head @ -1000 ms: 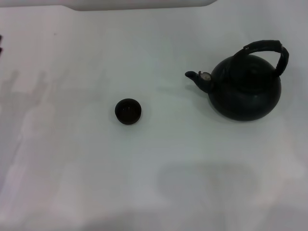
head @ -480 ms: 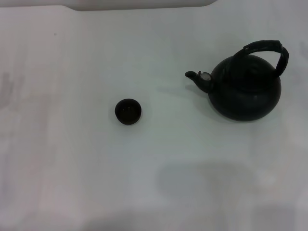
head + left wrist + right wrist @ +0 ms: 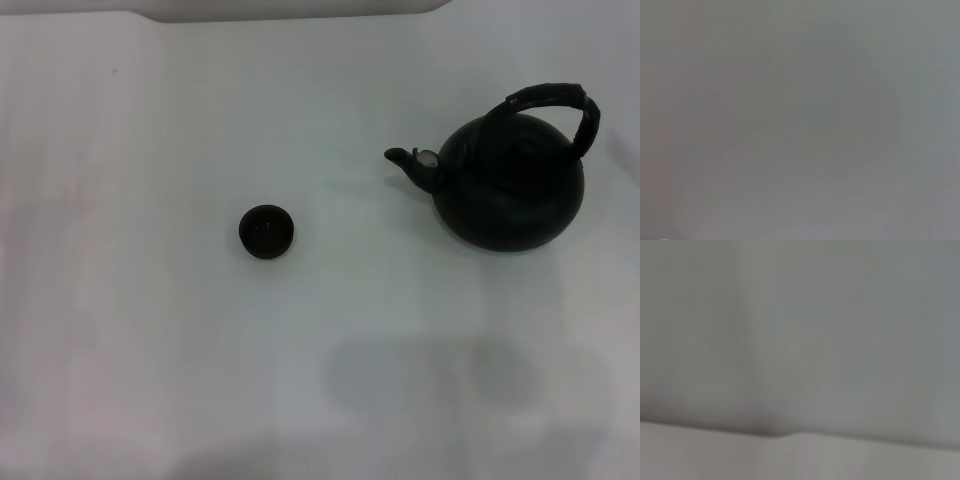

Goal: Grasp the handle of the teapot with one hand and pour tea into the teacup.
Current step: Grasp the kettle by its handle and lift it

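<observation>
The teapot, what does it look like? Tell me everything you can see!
The teapot is big, round and matte black, like a kettle. A thick black arched handle stands up over its top. Its short spout, with a small silvery spot, points toward the tiny dark teacup, which sits apart from it. It stands upright on the white table. Nothing grips it.
</observation>
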